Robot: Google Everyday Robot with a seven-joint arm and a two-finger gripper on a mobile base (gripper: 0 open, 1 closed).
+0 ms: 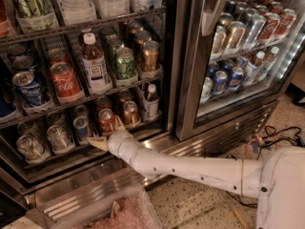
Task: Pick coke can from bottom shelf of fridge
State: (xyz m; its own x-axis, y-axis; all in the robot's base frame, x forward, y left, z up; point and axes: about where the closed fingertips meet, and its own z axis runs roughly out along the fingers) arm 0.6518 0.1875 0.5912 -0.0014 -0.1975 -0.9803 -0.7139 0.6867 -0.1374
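- Claw (104, 131) sits at the front edge of the bottom shelf (57, 157), fingers spread open around the coke can (106, 119)
- Risk: closing off-centre may tip it against the neighbouring copper can (129, 112)

Small red coke can (106, 120), silver top and pull tab, upright at front of bottom shelf (52, 157) of stainless-framed fridge (174, 56); gripper (107, 133) at shelf's front edge just below can, tan fingers (97, 143) spread apart.
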